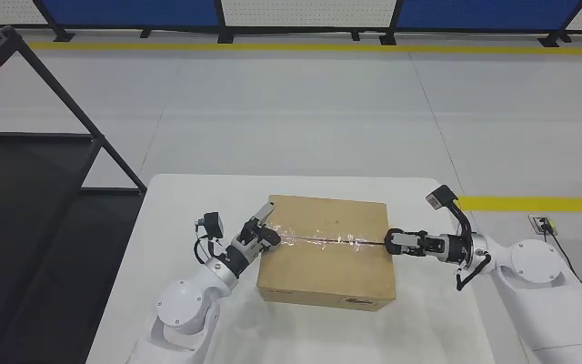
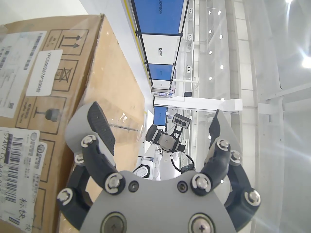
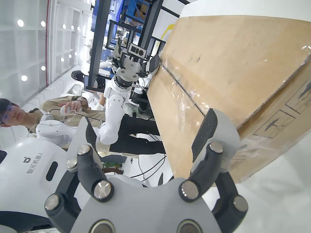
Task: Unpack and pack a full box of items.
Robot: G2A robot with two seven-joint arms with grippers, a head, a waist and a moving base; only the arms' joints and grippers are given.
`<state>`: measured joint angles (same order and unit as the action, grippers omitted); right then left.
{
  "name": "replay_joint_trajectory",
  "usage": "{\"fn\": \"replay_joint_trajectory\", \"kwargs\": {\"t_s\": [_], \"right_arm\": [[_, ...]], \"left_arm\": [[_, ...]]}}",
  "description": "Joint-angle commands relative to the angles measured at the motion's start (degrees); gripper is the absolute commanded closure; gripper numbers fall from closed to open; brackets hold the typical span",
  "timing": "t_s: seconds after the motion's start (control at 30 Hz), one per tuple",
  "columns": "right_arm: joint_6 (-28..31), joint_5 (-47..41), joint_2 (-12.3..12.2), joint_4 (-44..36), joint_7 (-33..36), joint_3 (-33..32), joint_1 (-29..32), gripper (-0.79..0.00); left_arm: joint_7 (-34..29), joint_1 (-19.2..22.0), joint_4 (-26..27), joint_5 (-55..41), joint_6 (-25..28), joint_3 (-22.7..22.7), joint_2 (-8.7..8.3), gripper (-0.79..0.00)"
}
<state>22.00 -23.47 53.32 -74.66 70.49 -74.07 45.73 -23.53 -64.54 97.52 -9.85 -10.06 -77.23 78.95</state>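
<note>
Sealed cardboard box (image 1: 327,268) on table (image 1: 182,209); left gripper (image 1: 265,234) and right gripper (image 1: 392,241) both spread wide at opposite ends of its taped seam (image 1: 332,239).

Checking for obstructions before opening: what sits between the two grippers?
Top view: only the closed cardboard box, its taped seam running from the left gripper to the right gripper.
</note>
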Motion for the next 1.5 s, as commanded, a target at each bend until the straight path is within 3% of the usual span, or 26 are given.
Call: {"fn": "replay_joint_trajectory", "kwargs": {"t_s": [0.0, 0.3, 0.43, 0.57, 0.63, 0.77, 1.07, 1.2, 1.47], "right_arm": [[0.0, -0.1, 0.0, 0.1, 0.0, 0.0, -0.1, -0.785], [0.5, 0.4, 0.0, -0.5, -0.5, -0.1, -0.1, -0.785], [6.3, 11.5, -0.6, -8.8, -8.4, -2.4, 3.6, -0.785], [6.2, 28.2, -1.2, -20.3, -18.0, -4.7, 9.5, -0.785], [3.6, 37.5, -1.4, -26.2, -22.5, -5.2, 12.4, -0.785], [-8.5, 54.1, -1.2, -35.5, -29.7, -4.7, 16.9, -0.785], [-9.7, 55.6, -1.3, -35.3, -30.2, -4.8, 17.1, -0.785], [-12.1, 72.4, -1.3, -41.3, -31.0, -1.5, 19.1, -0.785], [-25.0, 95.8, -0.3, -47.4, -29.7, 6.4, 21.3, -0.785]], "left_arm": [[0.0, 0.0, 0.0, 0.0, 0.0, 0.0, 0.00, -0.785], [0.0, 0.0, 0.0, 0.0, 0.0, 0.0, 0.00, -0.785], [0.0, 0.0, 0.0, 0.0, 0.0, 0.0, 0.00, -0.785], [0.0, 0.0, 0.0, 0.0, 0.0, 0.0, 0.00, -0.785], [0.0, 0.0, 0.0, 0.0, 0.0, 0.0, 0.00, -0.785], [0.0, 0.0, 0.0, 0.0, 0.0, 0.0, 0.00, -0.785], [0.0, 0.0, 0.0, 0.0, 0.0, 0.0, 0.00, -0.785], [0.0, 0.0, 0.0, 0.0, 0.0, 0.0, 0.00, -0.785], [0.0, 0.0, 0.0, 0.0, 0.0, 0.0, 0.00, -0.785]]}}
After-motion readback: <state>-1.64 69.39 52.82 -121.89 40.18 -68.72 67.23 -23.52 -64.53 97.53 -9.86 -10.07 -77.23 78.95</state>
